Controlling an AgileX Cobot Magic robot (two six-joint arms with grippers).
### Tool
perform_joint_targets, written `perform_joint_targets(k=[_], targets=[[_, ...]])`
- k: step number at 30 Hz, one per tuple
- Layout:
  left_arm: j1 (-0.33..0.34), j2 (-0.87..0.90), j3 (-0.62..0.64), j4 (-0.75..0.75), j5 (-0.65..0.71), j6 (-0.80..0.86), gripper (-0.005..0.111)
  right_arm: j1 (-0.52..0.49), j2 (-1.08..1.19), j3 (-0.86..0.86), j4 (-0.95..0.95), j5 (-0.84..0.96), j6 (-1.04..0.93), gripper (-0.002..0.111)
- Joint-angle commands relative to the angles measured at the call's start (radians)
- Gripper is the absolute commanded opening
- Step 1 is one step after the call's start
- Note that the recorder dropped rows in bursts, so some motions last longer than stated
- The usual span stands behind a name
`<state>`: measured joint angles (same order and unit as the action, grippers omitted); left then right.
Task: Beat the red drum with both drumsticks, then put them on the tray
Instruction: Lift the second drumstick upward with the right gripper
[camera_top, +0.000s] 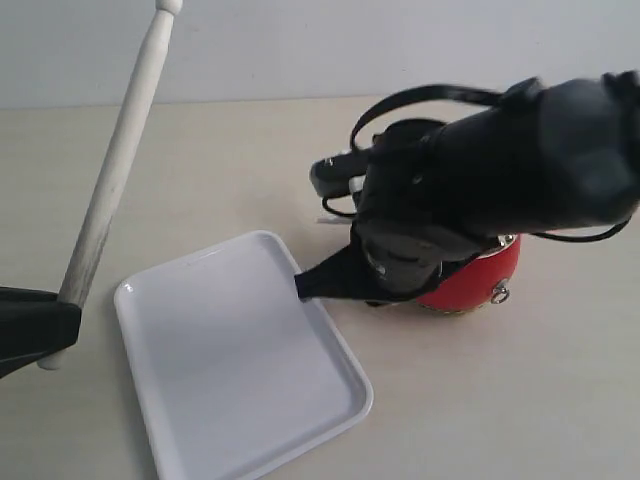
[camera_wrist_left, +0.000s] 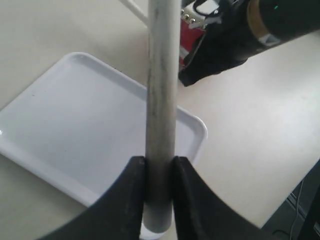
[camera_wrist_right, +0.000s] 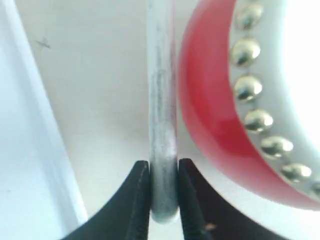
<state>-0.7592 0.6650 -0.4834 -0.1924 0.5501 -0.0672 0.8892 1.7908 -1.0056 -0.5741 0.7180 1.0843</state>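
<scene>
The left pincer is clamped on the raised drumstick near its butt end, so the long shaft stands free beyond the jaws, apparently ready to swing. The right pincer is low over the table, jaws pressed against both sides of the other drumstick near one end, lifting it. The red drum sits just beside that stick, which likely explains the narrow approach. The tray lies between the two pincers.
</scene>
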Motion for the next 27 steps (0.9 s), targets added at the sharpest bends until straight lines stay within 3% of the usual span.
perform_joint_targets(k=[1,13,18,21,27], targets=[[0.003,0.040,0.006,0.003,-0.007,0.007,0.000,-0.005,-0.168,0.001,0.044,0.021,-0.115,0.000],[0.003,0.328,-0.207,-0.019,0.047,0.037,0.000,-0.005,-0.790,0.051,0.070,0.359,-0.283,0.000],[0.001,0.486,-0.266,-0.217,0.073,0.203,0.000,-0.005,-1.091,0.162,0.133,0.503,-0.258,0.000],[0.001,0.548,-0.303,-0.301,0.038,0.271,0.000,-0.005,-1.214,0.201,0.150,0.503,-0.250,0.000],[0.001,0.566,-0.349,-0.277,0.044,0.270,0.000,-0.005,-1.300,0.241,0.220,0.503,-0.254,0.000]])
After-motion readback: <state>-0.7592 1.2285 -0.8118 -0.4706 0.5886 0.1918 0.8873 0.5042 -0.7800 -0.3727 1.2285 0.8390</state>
